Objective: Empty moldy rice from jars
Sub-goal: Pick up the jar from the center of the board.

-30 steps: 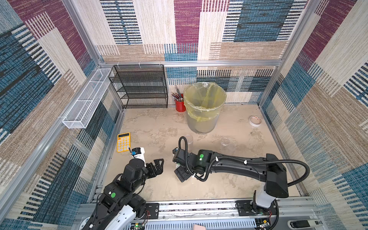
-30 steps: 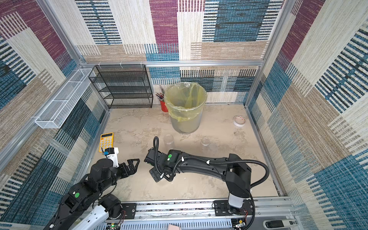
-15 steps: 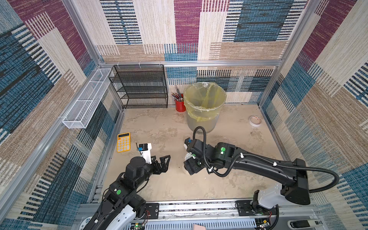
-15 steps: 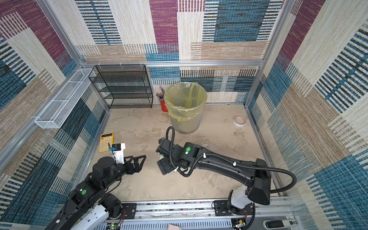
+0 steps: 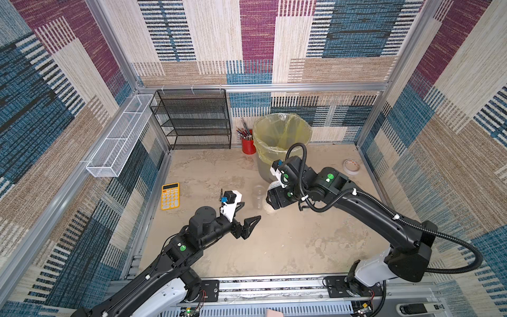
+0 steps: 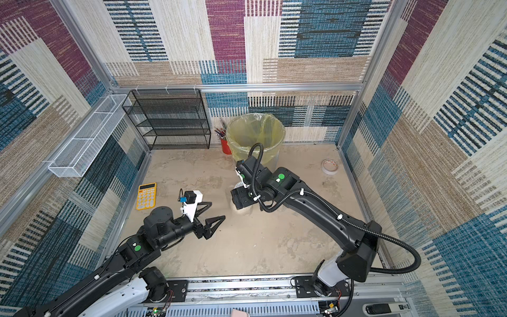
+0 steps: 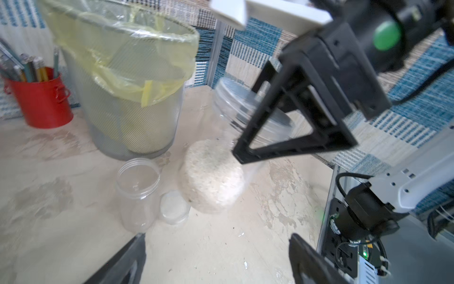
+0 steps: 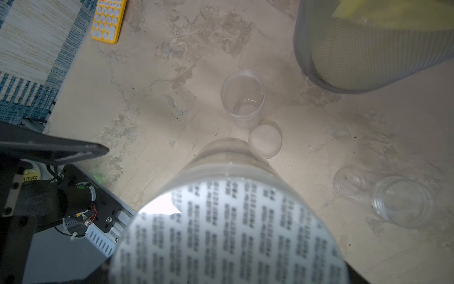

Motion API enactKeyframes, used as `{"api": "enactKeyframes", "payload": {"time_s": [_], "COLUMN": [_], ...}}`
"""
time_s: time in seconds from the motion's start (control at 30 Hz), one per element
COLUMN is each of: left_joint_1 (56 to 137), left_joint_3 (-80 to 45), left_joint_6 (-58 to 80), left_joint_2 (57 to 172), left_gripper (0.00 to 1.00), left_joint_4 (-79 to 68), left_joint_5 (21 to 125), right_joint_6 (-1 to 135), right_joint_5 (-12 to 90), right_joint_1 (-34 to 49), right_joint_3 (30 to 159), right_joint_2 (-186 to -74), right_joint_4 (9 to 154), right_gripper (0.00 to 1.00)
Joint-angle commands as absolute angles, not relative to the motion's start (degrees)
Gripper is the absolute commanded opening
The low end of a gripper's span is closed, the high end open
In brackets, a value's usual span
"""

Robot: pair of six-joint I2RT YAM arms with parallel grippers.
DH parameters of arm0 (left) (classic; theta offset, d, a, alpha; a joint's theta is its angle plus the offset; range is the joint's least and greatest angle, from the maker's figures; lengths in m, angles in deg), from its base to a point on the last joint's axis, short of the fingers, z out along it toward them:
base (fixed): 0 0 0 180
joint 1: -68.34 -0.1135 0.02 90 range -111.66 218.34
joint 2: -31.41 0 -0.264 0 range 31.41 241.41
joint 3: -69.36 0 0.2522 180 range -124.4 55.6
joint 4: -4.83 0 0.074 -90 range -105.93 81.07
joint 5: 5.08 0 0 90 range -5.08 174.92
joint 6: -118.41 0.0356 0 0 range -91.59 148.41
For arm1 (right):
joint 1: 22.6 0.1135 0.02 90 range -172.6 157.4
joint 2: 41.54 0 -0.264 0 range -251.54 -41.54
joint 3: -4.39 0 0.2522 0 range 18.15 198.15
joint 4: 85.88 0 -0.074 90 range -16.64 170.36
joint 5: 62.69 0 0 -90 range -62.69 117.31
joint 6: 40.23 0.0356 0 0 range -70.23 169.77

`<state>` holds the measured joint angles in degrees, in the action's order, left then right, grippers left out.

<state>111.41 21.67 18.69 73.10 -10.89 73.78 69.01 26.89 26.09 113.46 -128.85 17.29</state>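
Moldy rice (image 7: pixel 211 177) shows from left wrist; right wrist shows jar lid (image 8: pixel 233 233).

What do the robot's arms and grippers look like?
Black, with white base links and green dots: left arm, right arm, whose black corrugated cable runs outside. Black triangular open-frame fingers and white camera mounts: left gripper, right gripper.
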Motion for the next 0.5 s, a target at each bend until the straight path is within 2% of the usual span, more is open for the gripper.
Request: {"api": "enactKeyframes", "payload": {"time_s": [0.0,0.33,0.47], "left_joint_1": [113.24,116.59,116.68], "left_joint_3": [18.98,15.88,16.53], "left_joint_6": [27.96,38.93,42.31], "left_joint_2": [76.42,84.18,85.39], "left_gripper": [0.91,0.89,0.89], "left_joint_4": [-6.82,-4.23,-1.67], "left_joint_5": [70.68,76.22,79.52], "right_joint_6": [65.37,62.91,62.77], "right_joint_5": [29.49,35.25,37.26], "right_joint_1": [25.33,24.53,24.42], "right_joint_3": [118.40,128.60,129.01], "right_joint_2": [-131.13,-135.38,-135.03], "right_joint_4": [15.94,11.91,10.99], "right_gripper": [0.58,0.57,0.57]}}
